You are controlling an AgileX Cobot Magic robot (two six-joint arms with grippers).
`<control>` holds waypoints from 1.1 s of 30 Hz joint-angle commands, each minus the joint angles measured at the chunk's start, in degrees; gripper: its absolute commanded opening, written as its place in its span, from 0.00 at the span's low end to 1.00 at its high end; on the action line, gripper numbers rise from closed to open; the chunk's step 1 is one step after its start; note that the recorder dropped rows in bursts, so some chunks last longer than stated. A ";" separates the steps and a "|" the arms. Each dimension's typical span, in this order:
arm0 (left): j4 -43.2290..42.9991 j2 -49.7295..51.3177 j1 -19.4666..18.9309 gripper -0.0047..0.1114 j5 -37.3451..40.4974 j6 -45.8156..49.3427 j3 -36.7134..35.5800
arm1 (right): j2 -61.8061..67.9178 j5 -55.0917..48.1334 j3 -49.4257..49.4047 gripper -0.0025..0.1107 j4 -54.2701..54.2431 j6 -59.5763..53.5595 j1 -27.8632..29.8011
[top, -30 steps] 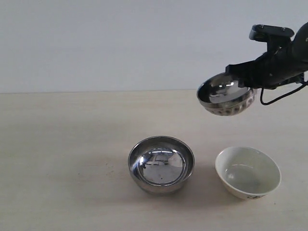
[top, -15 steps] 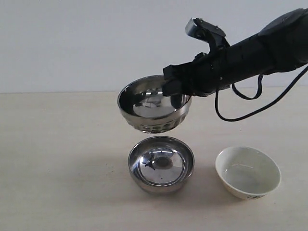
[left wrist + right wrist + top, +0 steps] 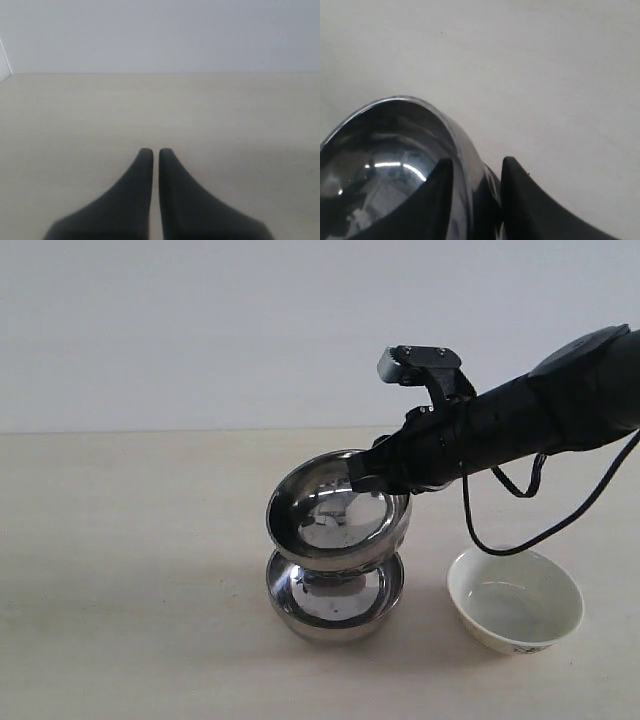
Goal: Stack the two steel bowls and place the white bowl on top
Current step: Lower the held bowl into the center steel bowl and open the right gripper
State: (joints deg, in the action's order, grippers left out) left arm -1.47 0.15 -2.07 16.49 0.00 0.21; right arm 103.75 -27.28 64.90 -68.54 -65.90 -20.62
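Steel carried bowl (image 3: 336, 523), rim clamped in the right tool (image 3: 372, 476), had swung in from the bench's right edge and was sinking toward the resting steel bowl (image 3: 335, 608), still tilted, not yet nested; left tool (image 3: 151, 153) pressed together

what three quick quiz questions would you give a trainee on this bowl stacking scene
1. True or false: the white bowl rests inside the lower steel bowl.
2. Pick one: the right hand grips A) the upper steel bowl by its rim, B) the white bowl, C) nothing.
3. Fill in: the left hand, holding nothing, is ___ (open or shut).

Key: 1 false, it stands apart on the table; 2 A; 3 shut.
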 commanded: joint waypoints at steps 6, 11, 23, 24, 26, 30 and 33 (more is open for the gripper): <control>0.43 -0.15 -0.16 0.07 -0.21 -0.47 -0.21 | 4.41 1.79 -0.18 0.02 -0.98 -3.63 -1.21; 0.43 -0.15 -0.16 0.07 -0.21 -0.47 -0.21 | 4.31 2.86 -0.18 0.02 -0.98 -3.84 -1.21; 0.43 -0.15 -0.16 0.07 -0.21 -0.47 -0.21 | 4.31 0.03 -0.18 0.02 -0.98 -3.73 -1.21; 0.43 -0.15 -0.16 0.07 -0.21 -0.47 -0.21 | 4.31 -0.26 -0.18 0.02 -0.98 -3.73 -1.21; 0.43 -0.15 -0.16 0.07 -0.21 -0.47 -0.21 | 4.31 -0.57 -0.18 0.02 -0.98 -3.73 -1.21; 0.43 -0.15 -0.16 0.07 -0.21 -0.47 -0.21 | 4.31 -0.96 -0.18 0.02 -0.98 -3.73 -1.21; 0.43 -0.15 -0.16 0.07 -0.21 -0.47 -0.21 | 4.31 -1.22 -0.18 0.02 -0.98 -3.73 -1.21</control>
State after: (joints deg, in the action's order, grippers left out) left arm -1.47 0.15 -2.07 16.39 0.00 0.21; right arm 108.49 -27.77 64.69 -69.22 -69.40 -21.76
